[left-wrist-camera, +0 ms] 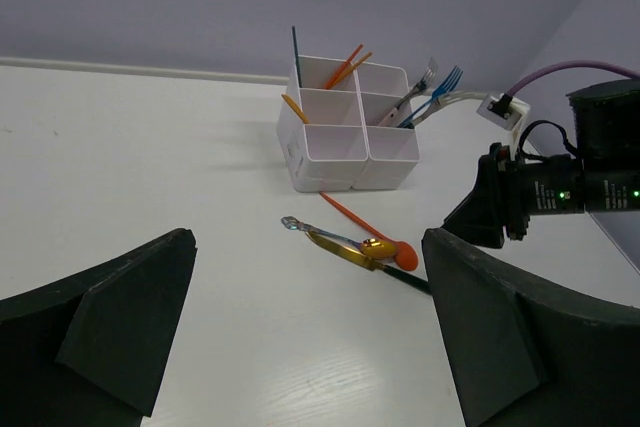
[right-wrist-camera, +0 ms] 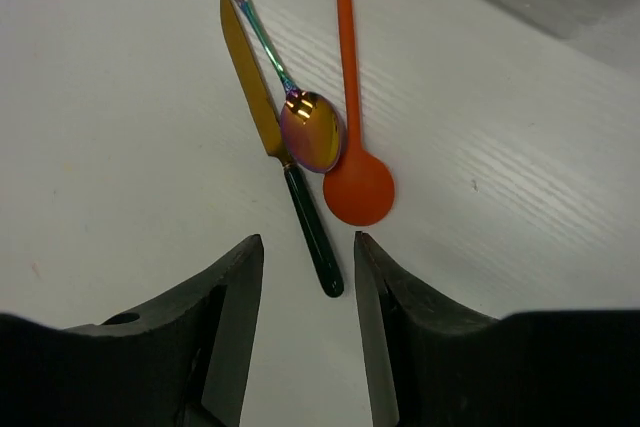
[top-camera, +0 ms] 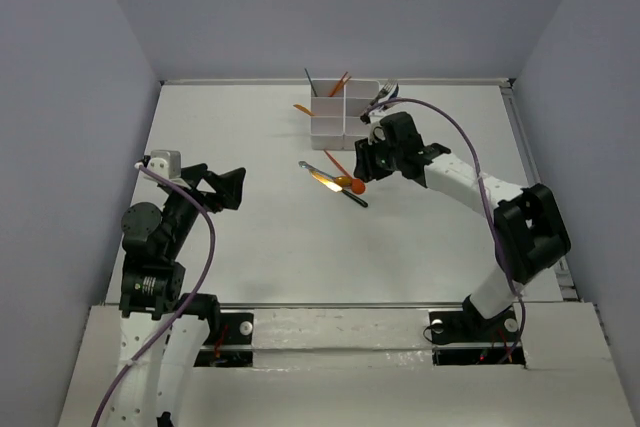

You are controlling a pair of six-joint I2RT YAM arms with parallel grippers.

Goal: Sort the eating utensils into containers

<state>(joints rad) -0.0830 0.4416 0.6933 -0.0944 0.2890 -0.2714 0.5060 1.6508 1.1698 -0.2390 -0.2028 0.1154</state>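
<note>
A white compartment block (top-camera: pixel 338 117) stands at the table's back middle with orange sticks, a teal piece and forks (left-wrist-camera: pixel 430 89) in it. In front of it lie three utensils together: a gold knife with a dark green handle (right-wrist-camera: pixel 312 232), an iridescent spoon (right-wrist-camera: pixel 310 132) and an orange spoon (right-wrist-camera: pixel 357 187). My right gripper (right-wrist-camera: pixel 308 247) is open just above the table, its fingers either side of the knife's handle end. My left gripper (top-camera: pixel 232 187) is open and empty at the left, well away from the utensils.
The right arm (left-wrist-camera: pixel 560 187) reaches in from the right, close to the block. Tall walls edge the table at the back and sides. An orange stick (top-camera: pixel 303 109) leans out of the block's left side.
</note>
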